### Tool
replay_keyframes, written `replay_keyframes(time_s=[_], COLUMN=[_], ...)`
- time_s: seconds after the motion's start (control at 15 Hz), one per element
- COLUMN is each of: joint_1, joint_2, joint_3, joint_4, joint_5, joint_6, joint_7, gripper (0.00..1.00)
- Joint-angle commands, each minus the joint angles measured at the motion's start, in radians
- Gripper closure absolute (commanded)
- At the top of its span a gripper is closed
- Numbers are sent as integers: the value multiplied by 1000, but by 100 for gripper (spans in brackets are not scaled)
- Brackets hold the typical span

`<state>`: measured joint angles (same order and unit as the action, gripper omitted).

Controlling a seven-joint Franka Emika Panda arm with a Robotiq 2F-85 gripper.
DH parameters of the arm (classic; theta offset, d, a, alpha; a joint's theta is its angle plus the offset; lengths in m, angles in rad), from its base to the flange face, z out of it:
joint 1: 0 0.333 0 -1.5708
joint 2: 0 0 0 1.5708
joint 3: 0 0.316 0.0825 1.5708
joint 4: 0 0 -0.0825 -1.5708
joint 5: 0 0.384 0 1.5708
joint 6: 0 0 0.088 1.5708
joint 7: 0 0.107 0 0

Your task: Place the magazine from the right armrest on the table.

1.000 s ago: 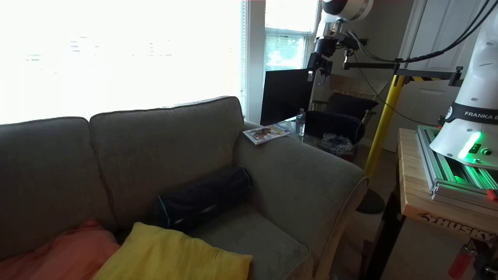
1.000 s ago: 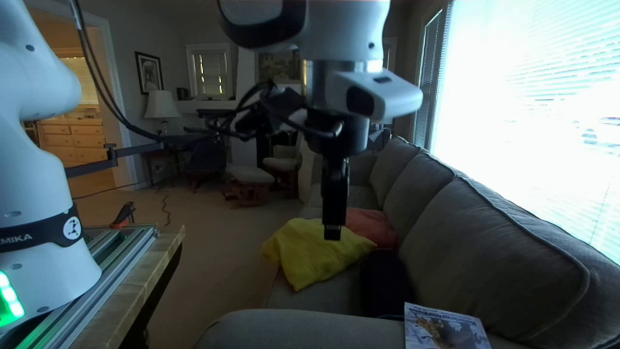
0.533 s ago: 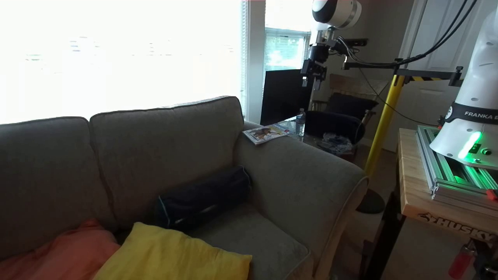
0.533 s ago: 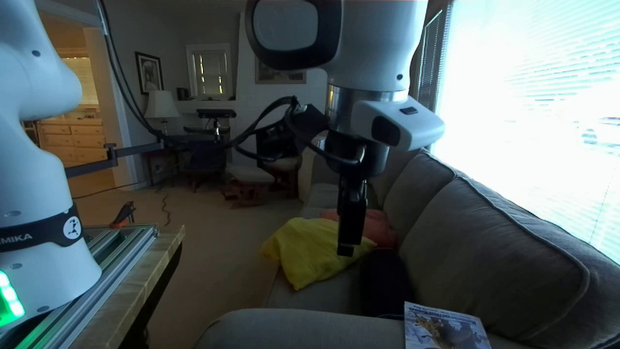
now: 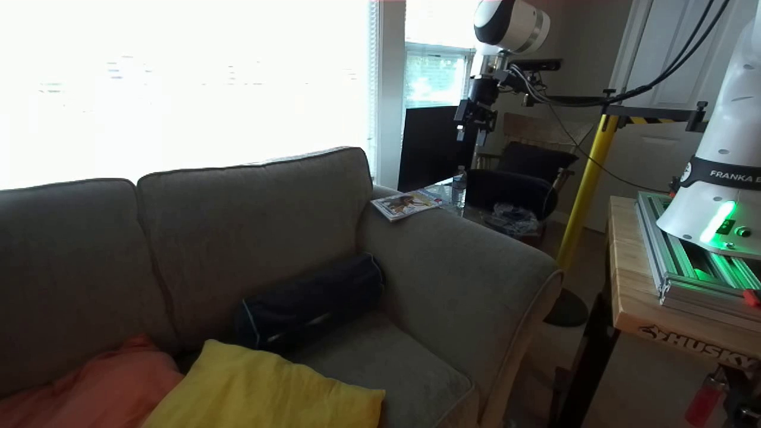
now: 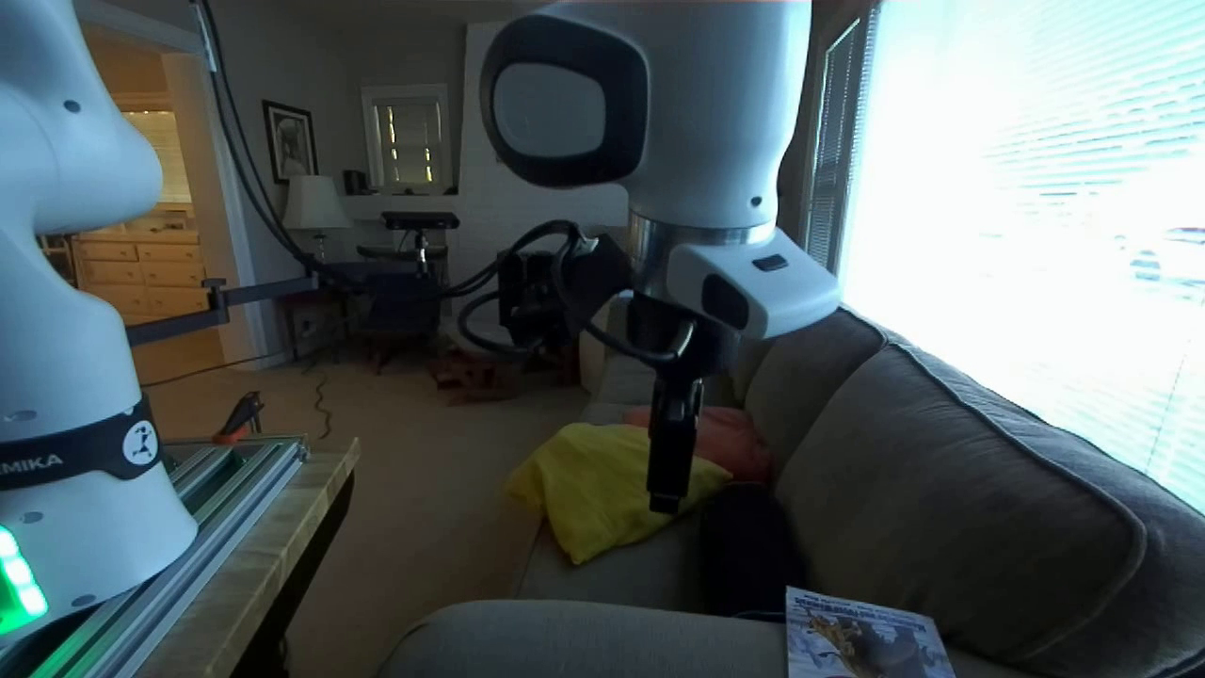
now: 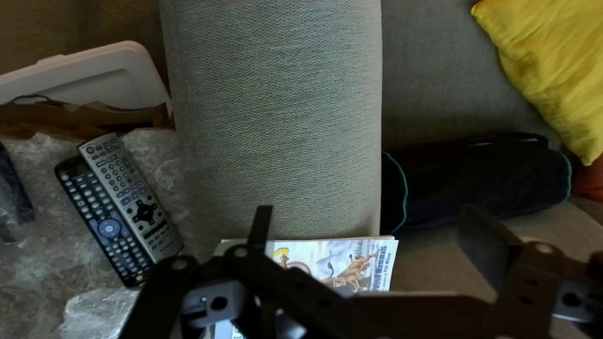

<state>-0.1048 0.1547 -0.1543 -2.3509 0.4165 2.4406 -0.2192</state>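
Observation:
The magazine lies flat on the rear part of the right armrest in both exterior views. Its printed cover shows in the wrist view, partly hidden by the gripper. The armrest is grey-brown woven fabric, and it runs down the middle of the wrist view. My gripper is open and empty, above the magazine and apart from it. In the wrist view its fingers are spread wide. The table shows only partly behind the armrest, dark and cluttered.
Two remotes lie on a mottled grey surface left of the armrest in the wrist view, near a white lid. A water bottle stands behind the armrest. A dark bolster and yellow cushion lie on the seat.
My gripper has moved down, and leftward in an exterior view, over the last second. Its fingers stay apart. The magazine has not moved.

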Motion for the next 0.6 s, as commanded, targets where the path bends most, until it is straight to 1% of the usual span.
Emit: replay_keyframes(time_s=[0.0, 0.13, 0.2, 0.53], joint_1=[-69, -116, -139, -227], joint_2=[152, 244, 292, 519], joint_3=[44, 61, 67, 106], joint_4=[109, 186, 231, 463], joint_5=[121, 155, 152, 96], joint_6=[-17, -42, -50, -75], joint_7=[-64, -86, -86, -56], gripper=[0, 0, 0, 0])
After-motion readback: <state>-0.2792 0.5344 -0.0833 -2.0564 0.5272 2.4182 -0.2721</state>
